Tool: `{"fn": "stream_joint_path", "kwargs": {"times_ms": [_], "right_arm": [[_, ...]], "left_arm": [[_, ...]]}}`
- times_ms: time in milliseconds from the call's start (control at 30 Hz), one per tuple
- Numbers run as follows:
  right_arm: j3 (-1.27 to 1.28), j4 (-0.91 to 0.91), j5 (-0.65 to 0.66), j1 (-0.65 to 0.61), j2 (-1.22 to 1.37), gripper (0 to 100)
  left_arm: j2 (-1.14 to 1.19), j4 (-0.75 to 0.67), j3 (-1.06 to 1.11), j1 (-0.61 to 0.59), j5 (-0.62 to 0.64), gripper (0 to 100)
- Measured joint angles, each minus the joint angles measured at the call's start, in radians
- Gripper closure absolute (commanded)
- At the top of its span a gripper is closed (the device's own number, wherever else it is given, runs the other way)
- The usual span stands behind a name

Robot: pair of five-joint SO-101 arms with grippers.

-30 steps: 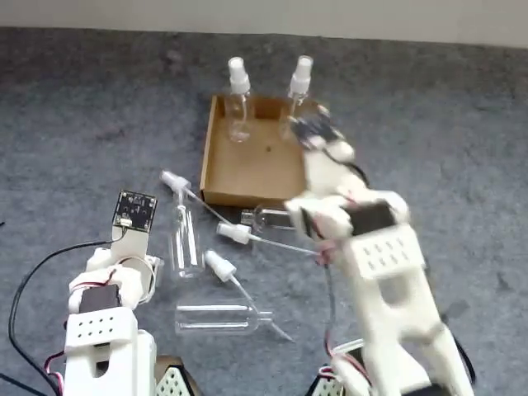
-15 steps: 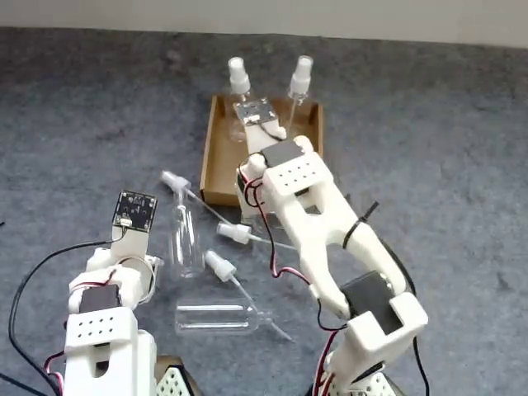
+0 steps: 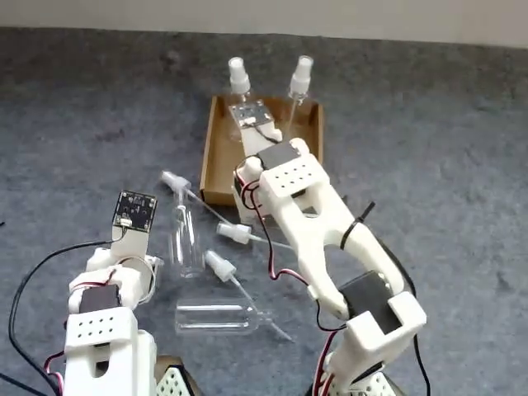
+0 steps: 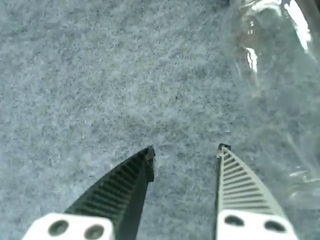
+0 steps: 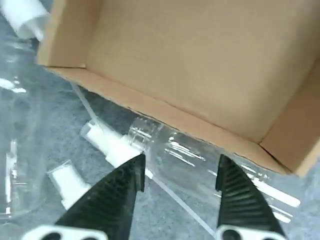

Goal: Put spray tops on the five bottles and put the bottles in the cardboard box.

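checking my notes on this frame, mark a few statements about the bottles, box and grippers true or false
1. Two capped bottles stand in the box. True.
2. The right gripper is shut on a bottle. False: it is open, above a topless bottle lying beside the box.
3. The left gripper is open over carpet. True.
4. Every top is fitted. False: three spray tops lie loose on the carpet.

And the right pincer (image 5: 181,165) hangs parted over a bottle (image 5: 200,155) lying tight along the cardboard box (image 5: 150,105) wall, with a spray top (image 5: 107,142) just beside its neck (cramped on that side). There's room on the box floor. The left pincer (image 4: 186,162) sits over bare worktop (image 4: 100,75).
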Motion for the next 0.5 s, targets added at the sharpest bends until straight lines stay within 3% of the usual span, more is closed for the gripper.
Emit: {"fn": "stream_joint_path", "kwargs": {"times_ms": [500], "right_arm": [[0.129,-0.014,0.095,0.253,0.0,80.3]], "left_arm": [[0.0,0.0,0.0,0.0,0.0,85]]}}
